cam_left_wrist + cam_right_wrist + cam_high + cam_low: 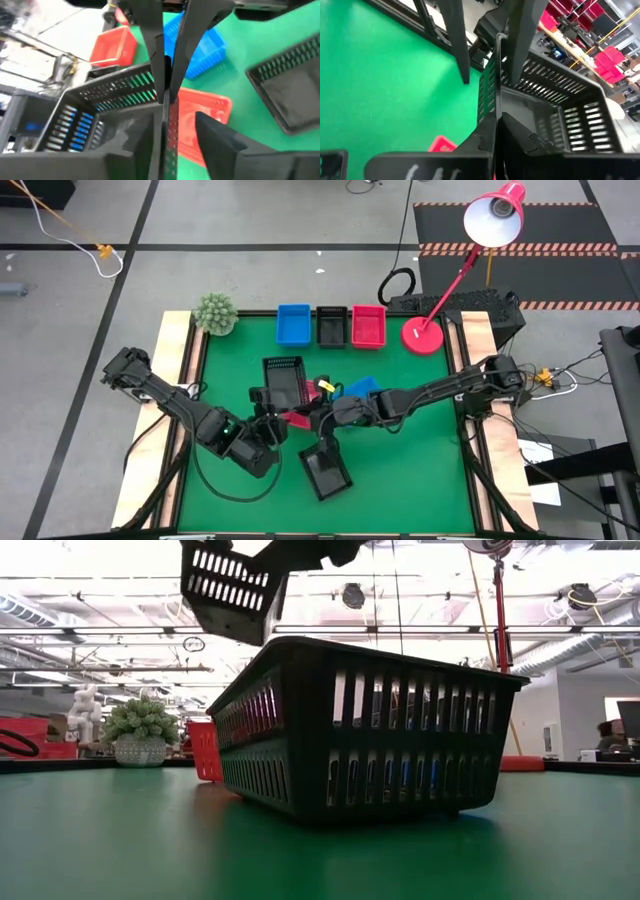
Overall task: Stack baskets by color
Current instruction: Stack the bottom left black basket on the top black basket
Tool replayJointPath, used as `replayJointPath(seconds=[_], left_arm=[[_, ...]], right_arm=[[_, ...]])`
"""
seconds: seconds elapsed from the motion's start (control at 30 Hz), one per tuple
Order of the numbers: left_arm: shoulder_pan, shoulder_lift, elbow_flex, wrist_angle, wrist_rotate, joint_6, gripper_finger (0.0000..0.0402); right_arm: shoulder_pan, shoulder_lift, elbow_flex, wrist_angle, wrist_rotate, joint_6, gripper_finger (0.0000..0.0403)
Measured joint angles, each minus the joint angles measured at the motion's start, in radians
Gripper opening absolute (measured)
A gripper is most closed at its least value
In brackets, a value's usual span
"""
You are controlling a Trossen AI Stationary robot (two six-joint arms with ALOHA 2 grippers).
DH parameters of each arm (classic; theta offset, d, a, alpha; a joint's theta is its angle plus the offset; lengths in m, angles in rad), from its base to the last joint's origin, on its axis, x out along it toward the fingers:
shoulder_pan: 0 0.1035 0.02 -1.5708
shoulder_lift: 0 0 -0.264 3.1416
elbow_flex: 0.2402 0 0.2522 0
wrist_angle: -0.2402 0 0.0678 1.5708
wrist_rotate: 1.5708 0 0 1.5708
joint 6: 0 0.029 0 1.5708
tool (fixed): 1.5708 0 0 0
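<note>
A black basket (284, 383) hangs tilted in the air over the table's middle, high up in the low view (230, 590). My right gripper (318, 402) reaches in from the table's right and is shut on it. My left gripper (172, 117) comes from the left and is open. Its two fingers stand on either side of the same wall with a gap on each side. Below lie a red basket (297, 419) and a blue basket (360, 388). A second black basket (325, 470) rests on its bottom nearer the front edge. My right gripper pinches one side wall of the black basket at its rim (496, 107) between its two fingers, one inside the basket and one outside. The fingers come nearly level from the table's right and lie along the wall. The basket is lifted clear of the table and tilted.
A blue basket (293, 323), a black basket (331, 326) and a red basket (368, 326) stand in a row at the far edge. A small green plant (215, 312) is at the far left and a red lamp base (424, 335) at the far right.
</note>
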Motion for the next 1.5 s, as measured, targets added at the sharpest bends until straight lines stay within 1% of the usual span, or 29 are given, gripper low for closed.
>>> replayJointPath(seconds=[0.07,0.17,0.3,0.5,0.63,0.73,0.87,1.0,1.07,1.17,1.23,1.4,1.5], left_arm=[[-0.018,-0.011,0.000,-0.003,-0.033,-0.045,0.0167],[-0.044,-0.041,0.000,-0.010,-0.038,-0.102,0.0181],[-0.090,-0.061,0.000,-0.052,-0.039,-0.204,0.0183],[-0.164,-0.065,-0.001,-0.178,-0.036,-0.377,0.0184],[-0.186,-0.062,-0.021,-0.204,-0.036,-0.471,0.0184],[-0.203,-0.062,-0.055,-0.205,-0.035,-0.503,0.0184],[-0.205,-0.062,-0.124,-0.187,-0.014,-0.577,0.0184],[-0.225,-0.062,-0.220,-0.066,0.008,-0.633,0.0184],[-0.240,-0.061,-0.278,0.034,0.028,-0.622,0.0184],[-0.260,-0.061,-0.368,0.180,0.024,-0.614,0.0184],[-0.267,-0.061,-0.430,0.285,0.021,-0.605,0.0184],[-0.267,-0.061,-0.570,0.500,0.020,-0.591,0.0184],[-0.261,-0.061,-0.624,0.566,0.019,-0.591,0.0184]], right_arm=[[-0.010,-0.019,0.002,-0.026,-0.001,-0.019,0.0006],[-0.030,-0.044,0.002,-0.087,-0.003,-0.038,0.0006],[-0.064,-0.083,0.002,-0.169,-0.007,-0.057,0.0006],[-0.140,-0.112,0.002,-0.266,-0.013,-0.072,0.0006],[-0.224,-0.115,0.003,-0.292,-0.120,-0.093,0.0006],[-0.307,-0.113,-0.011,-0.298,-0.244,-0.098,0.0006],[-0.419,-0.114,-0.057,-0.260,-0.327,-0.097,0.0006],[-0.508,-0.114,-0.080,-0.248,-0.402,-0.136,0.0006],[-0.546,-0.114,-0.098,-0.225,-0.455,-0.177,0.0006],[-0.599,-0.113,-0.122,-0.172,-0.550,-0.229,0.0006],[-0.629,-0.114,-0.131,-0.135,-0.587,-0.240,0.0006],[-0.681,-0.114,-0.148,-0.113,-0.587,-0.207,0.0006],[-0.698,-0.114,-0.169,-0.095,-0.587,-0.184,0.0006]])
